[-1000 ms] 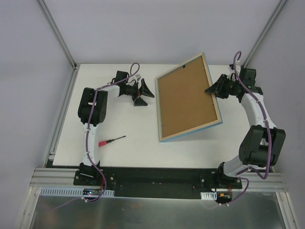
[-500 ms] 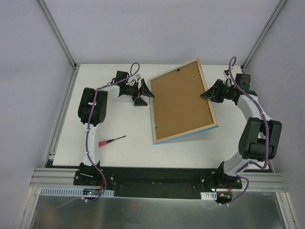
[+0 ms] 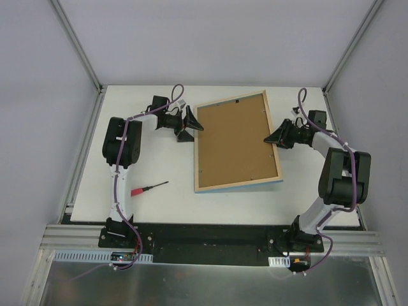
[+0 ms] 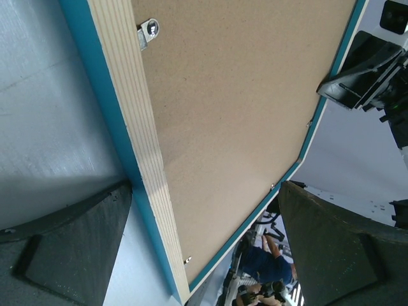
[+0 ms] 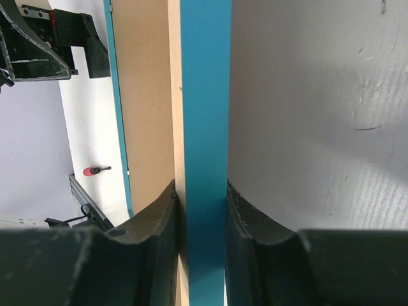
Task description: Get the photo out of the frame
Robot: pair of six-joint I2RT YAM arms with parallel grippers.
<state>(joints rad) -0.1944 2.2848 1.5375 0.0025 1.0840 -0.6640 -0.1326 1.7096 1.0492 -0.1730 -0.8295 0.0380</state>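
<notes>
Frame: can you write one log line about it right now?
frame: back up, backing in place | right end effector: shut on right edge | left end effector: open by left edge | photo: hidden

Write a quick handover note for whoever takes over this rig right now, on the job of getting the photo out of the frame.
Left gripper: open, by the far-left corner of the frame, gripping nothing.
Right gripper: shut on the frame's right edge.
Frame: back side up, backing board in place; photo not visible.
Screwdriver: lying loose, near left of the frame.
Done: frame grasped.
Left: remove the backing board, then take out the photo.
</notes>
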